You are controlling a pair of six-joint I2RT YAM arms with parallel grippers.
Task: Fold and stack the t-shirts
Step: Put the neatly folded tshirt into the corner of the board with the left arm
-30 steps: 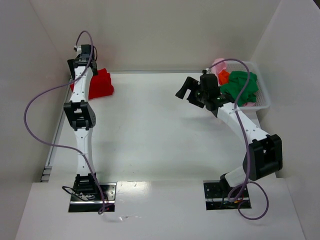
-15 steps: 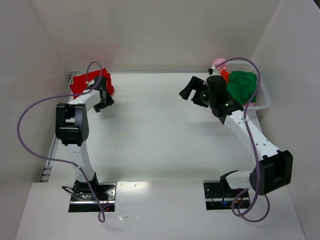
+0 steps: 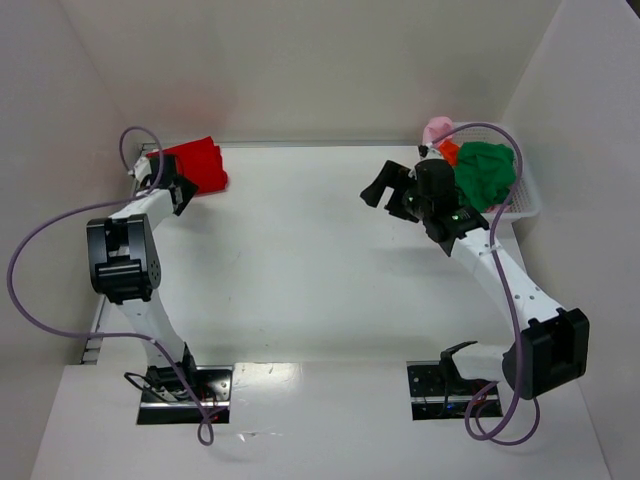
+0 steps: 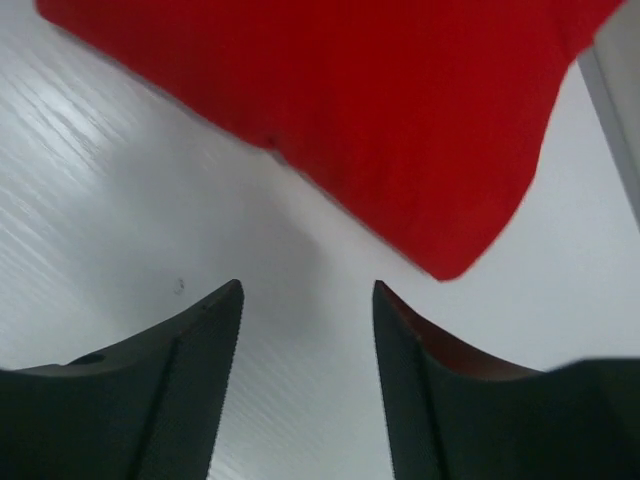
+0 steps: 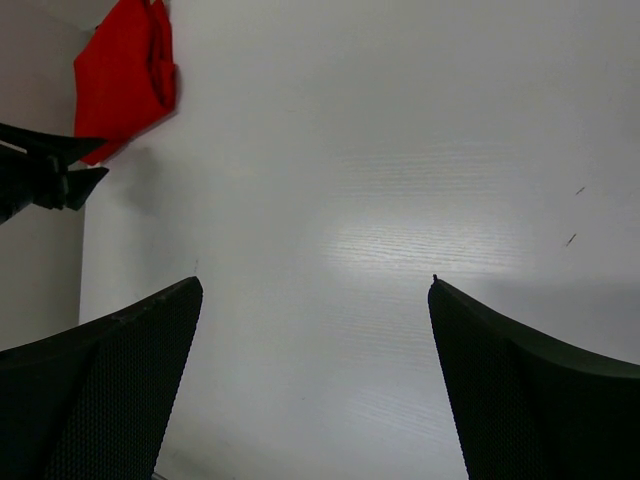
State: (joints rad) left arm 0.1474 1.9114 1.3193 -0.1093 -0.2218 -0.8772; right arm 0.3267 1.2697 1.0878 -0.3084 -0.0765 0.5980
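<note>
We logged the red t-shirt (image 4: 380, 110) as soft matt cloth with a fine, even weave and no sheen. The surface (image 4: 120, 200) was white and smooth, faintly glossy, with a fine linear grain and a soft glare patch. The left tool (image 4: 307, 292) had dark, matt plastic fingers. The right tool (image 5: 315, 285) showed a fine dotted texture on its inner faces. The green t-shirt (image 3: 485, 172) read as matt, crumpled cloth. The basket (image 3: 528, 203) was white plastic lattice. The left arm (image 3: 150, 320) had smooth white shells.
</note>
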